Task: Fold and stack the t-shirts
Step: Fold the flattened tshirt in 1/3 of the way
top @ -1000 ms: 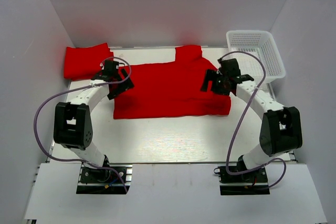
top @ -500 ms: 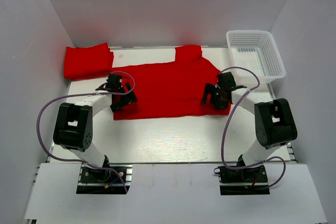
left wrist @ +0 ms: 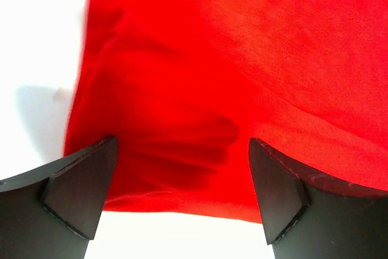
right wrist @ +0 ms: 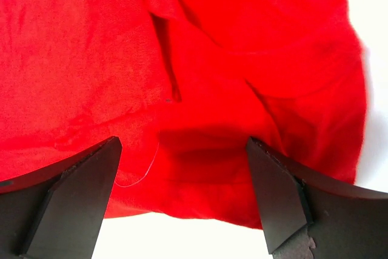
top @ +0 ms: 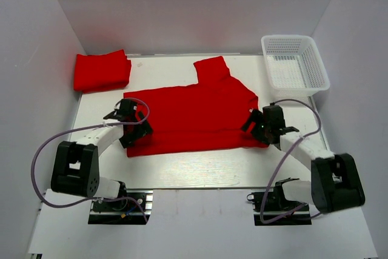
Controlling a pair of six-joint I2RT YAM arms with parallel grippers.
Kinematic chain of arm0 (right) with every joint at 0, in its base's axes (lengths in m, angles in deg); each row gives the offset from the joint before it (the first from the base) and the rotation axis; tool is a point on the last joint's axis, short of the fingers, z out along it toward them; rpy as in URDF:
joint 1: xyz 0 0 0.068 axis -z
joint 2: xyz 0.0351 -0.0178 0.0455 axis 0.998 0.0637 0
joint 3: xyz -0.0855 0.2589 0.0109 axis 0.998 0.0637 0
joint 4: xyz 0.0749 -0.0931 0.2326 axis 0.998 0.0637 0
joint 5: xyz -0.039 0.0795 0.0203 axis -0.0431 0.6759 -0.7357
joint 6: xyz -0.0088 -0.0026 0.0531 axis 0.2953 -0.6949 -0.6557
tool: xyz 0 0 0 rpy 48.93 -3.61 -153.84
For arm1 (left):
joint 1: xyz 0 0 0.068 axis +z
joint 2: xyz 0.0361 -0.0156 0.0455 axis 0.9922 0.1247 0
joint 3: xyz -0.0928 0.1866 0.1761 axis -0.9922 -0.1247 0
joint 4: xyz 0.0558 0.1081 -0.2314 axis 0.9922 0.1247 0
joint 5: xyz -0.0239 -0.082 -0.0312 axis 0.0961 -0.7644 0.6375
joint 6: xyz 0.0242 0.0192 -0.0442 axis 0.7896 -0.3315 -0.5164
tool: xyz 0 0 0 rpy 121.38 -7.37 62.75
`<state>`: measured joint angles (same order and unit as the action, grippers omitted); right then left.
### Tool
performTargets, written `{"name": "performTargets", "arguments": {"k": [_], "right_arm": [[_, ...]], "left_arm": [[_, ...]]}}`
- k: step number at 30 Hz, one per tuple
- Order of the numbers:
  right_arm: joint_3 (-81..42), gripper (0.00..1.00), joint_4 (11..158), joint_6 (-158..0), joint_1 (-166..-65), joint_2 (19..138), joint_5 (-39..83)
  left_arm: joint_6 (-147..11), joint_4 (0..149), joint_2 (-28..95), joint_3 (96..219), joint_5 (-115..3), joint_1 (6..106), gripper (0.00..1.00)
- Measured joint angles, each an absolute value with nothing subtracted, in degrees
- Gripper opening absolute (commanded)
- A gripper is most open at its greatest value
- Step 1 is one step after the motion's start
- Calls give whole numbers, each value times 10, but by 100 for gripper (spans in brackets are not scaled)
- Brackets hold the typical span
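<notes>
Our left hand point(left wrist: 180, 150) and right hand point(right wrist: 182, 147) both press down, fingers spread apart, on the near corners of the bright red cloth t-shirt point(top: 194, 110) spread on the white worktop point(top: 194, 171); a folded red t-shirt point(top: 101, 71) lies far left.

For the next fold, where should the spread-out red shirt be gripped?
At its two near hem corners, from above. The spread shirt lies flat with that hem edge free, and the left gripper and right gripper are down, open, on those corners, sliding the cloth towards the front.
</notes>
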<state>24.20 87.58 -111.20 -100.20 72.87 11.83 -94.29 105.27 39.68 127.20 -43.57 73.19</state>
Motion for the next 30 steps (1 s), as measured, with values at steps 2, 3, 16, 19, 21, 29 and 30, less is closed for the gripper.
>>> {"name": "performTargets", "arguments": {"k": [2, 3, 16, 19, 21, 29, 30], "right_arm": [[274, 90, 900, -1127, -1002, 676, 117], [291, 90, 910, -1133, -1002, 646, 119], [326, 90, 1070, -1121, -1002, 489, 149], [277, 90, 1093, -1087, -1002, 522, 158], [252, 90, 1093, -1068, -1003, 537, 168], [233, 90, 1055, -1026, -1010, 613, 208], [233, 90, 1051, -1023, -1010, 622, 212]], "left_arm": [[-954, 1088, 373, 1257, -430, 734, 100], [-958, 1107, 360, 1250, -428, 734, 100], [-967, 1284, 236, 1295, -394, 733, 100], [-963, 1289, 235, 1336, -378, 733, 100], [-961, 1286, 232, 1349, -370, 733, 100], [-950, 1287, 229, 1355, -361, 733, 100], [-949, 1287, 229, 1355, -361, 733, 100]]}}
